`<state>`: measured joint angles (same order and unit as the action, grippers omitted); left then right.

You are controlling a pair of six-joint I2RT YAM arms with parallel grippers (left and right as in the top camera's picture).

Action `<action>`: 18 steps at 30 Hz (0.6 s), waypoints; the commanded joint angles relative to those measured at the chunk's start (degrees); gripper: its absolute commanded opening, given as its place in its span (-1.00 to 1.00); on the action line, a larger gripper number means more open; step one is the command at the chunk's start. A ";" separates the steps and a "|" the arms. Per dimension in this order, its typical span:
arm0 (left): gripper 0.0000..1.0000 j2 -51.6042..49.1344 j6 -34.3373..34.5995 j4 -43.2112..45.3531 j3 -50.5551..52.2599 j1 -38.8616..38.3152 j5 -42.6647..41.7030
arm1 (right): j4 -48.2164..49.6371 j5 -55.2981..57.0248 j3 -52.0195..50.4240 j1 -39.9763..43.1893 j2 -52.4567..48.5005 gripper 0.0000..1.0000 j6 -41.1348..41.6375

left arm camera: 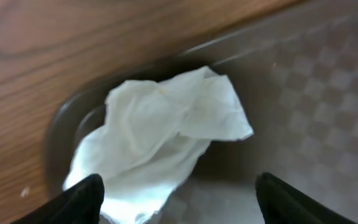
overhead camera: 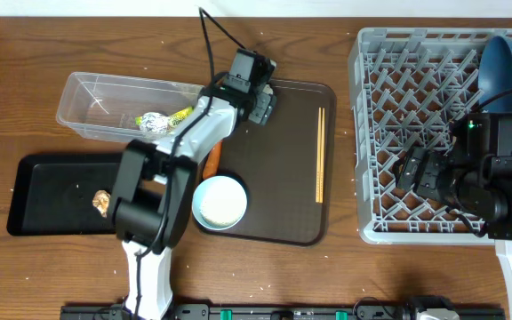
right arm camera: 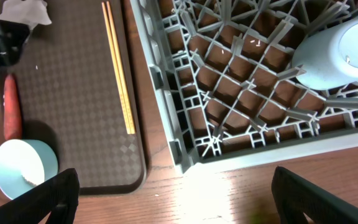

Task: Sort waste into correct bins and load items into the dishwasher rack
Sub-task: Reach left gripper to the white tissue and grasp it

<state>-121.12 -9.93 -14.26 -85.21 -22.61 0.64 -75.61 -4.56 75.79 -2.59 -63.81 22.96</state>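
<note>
My left gripper (overhead camera: 258, 96) (left arm camera: 179, 208) is open and empty, low over the crumpled white tissue (left arm camera: 166, 134), which lies in the far-left corner of the brown serving tray (overhead camera: 283, 204). The tissue also shows in the right wrist view (right arm camera: 25, 11). The clear tub (overhead camera: 96, 100) holds the green-and-silver wrapper (overhead camera: 156, 122). The black tray (overhead camera: 56, 191) holds a brown lump (overhead camera: 103, 203). The carrot (right arm camera: 11, 115), the pale bowl (overhead camera: 220, 202) and the chopsticks (overhead camera: 320, 151) lie on the serving tray. My right gripper (overhead camera: 419, 173) (right arm camera: 185, 208) is open and empty over the grey rack (overhead camera: 380, 133), which holds the dark blue plate (overhead camera: 508, 60) and a pale cup (right arm camera: 334, 56).
The rack fills the right side of the table, and my right arm hides part of it. The clear tub and black tray sit left of the serving tray. Small white specks lie scattered on the wooden table.
</note>
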 commanded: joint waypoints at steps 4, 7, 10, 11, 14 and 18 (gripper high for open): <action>0.59 -4.11 -0.96 4.13 -0.13 0.17 1.11 | -0.04 -0.39 0.28 0.26 0.15 0.84 -0.74; 0.58 -5.05 -0.61 3.96 -0.13 0.17 0.85 | -0.04 -0.42 0.28 0.26 0.15 0.84 -0.74; 0.41 -5.57 -0.33 3.89 -0.13 0.17 -1.01 | -0.07 -0.39 0.28 0.26 0.15 0.84 -0.74; 0.27 -5.70 -0.31 3.87 -0.13 0.17 -1.66 | -0.04 -0.39 0.28 0.26 0.15 0.84 -0.74; -0.21 -5.75 0.98 2.93 -0.13 0.13 -1.73 | -0.07 -0.39 0.28 0.26 0.15 0.84 -0.76; -0.88 -5.49 2.93 0.28 -0.13 0.02 -2.12 | -0.07 -0.39 0.26 0.26 0.15 0.84 -0.74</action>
<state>-125.60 -8.78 -12.14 -85.21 -22.61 -0.82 -75.64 -4.56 75.79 -2.59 -63.81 22.96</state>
